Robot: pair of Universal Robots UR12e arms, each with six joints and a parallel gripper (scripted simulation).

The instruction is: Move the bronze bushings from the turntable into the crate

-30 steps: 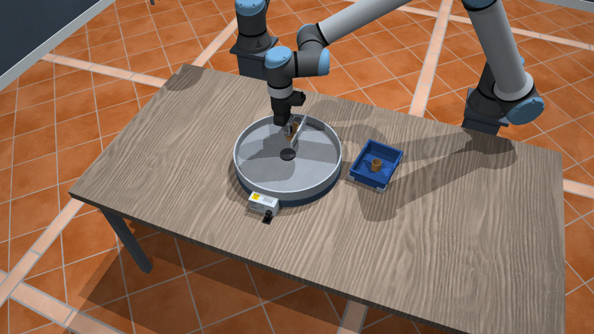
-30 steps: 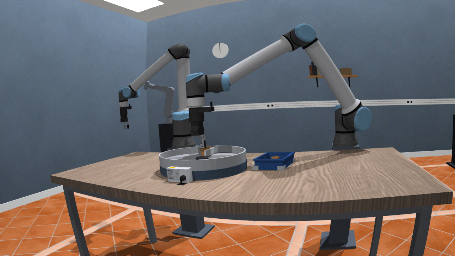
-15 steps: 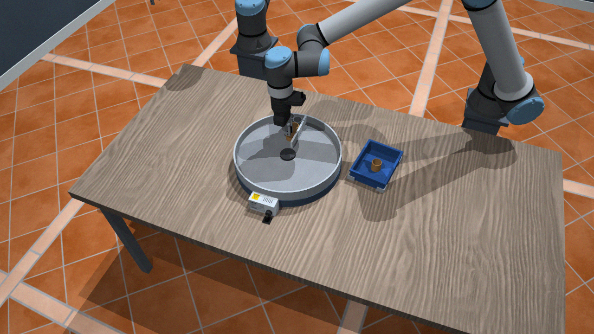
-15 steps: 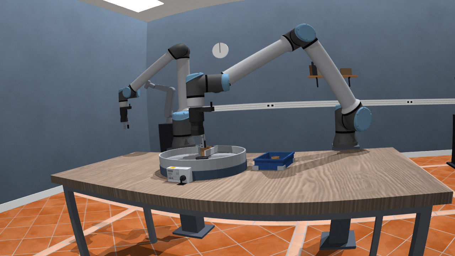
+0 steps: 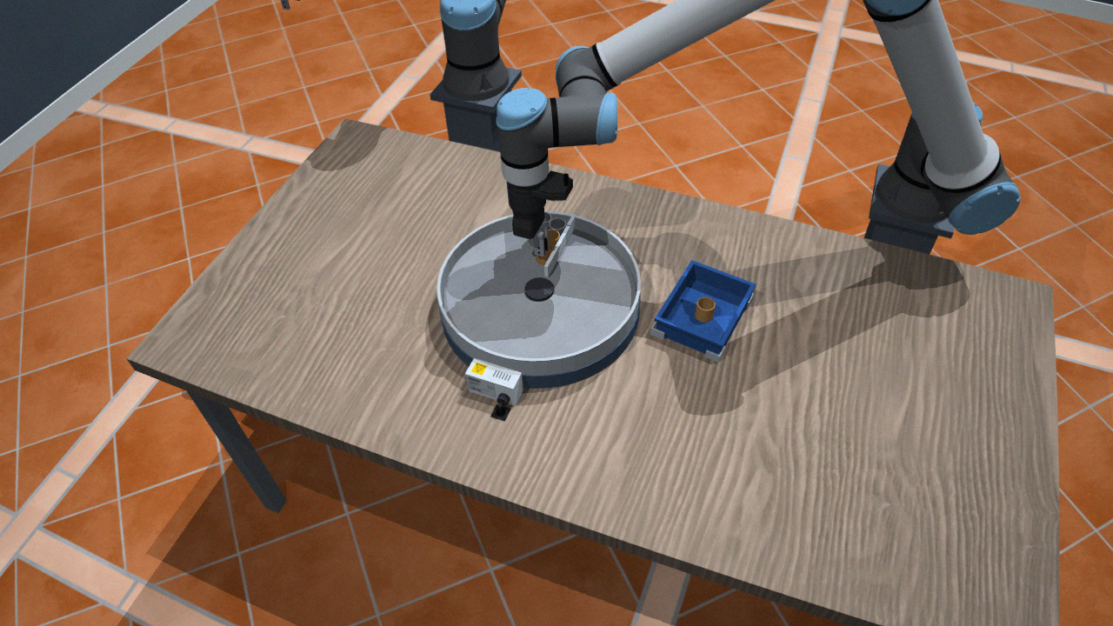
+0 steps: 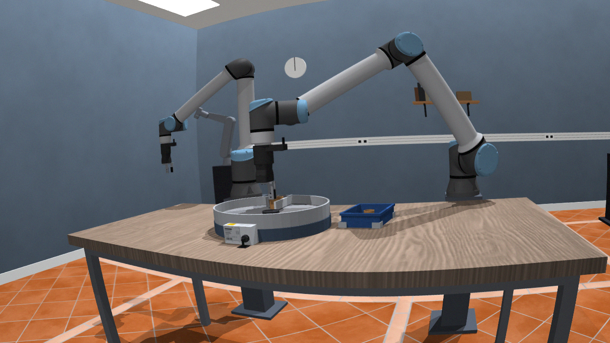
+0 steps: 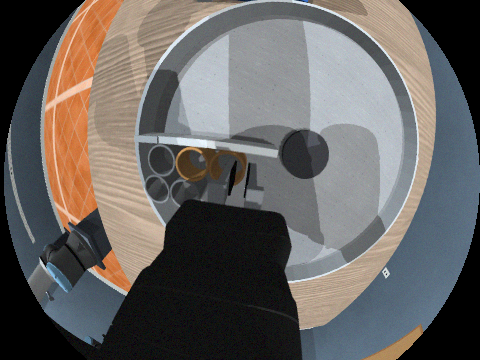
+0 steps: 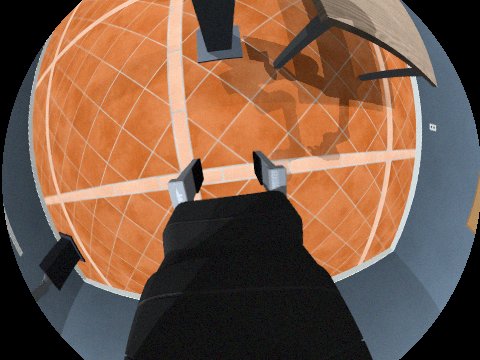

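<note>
The turntable (image 5: 576, 359) (image 6: 289, 218) (image 7: 411, 175) holds two upright bronze bushings beside its divider. My left gripper (image 5: 542, 252) (image 7: 241, 172) is partly open, low at the inner bronze bushing (image 7: 214, 165); one finger is over its bore, the other just outside its wall. The other bronze bushing (image 5: 553, 236) (image 7: 183, 167) stands next to it. Three steel bushings, one (image 7: 149, 161) by the divider, are clustered toward the rim. The blue crate (image 5: 689, 341) (image 6: 362, 220) sits level in its guides with one bronze bushing (image 5: 704, 312) (image 6: 369, 211). My right gripper (image 6: 169, 168) (image 8: 227, 165) is open and empty, away from the table.
The straight divider (image 5: 562, 247) (image 7: 260, 149) runs from the rim toward the dark hub (image 5: 539, 289) (image 7: 305, 154), close beside the bushings. A white control box (image 5: 493, 381) (image 6: 239, 233) stands at the turntable's front. White corner guides (image 5: 713, 354) (image 6: 377, 225) hold the crate.
</note>
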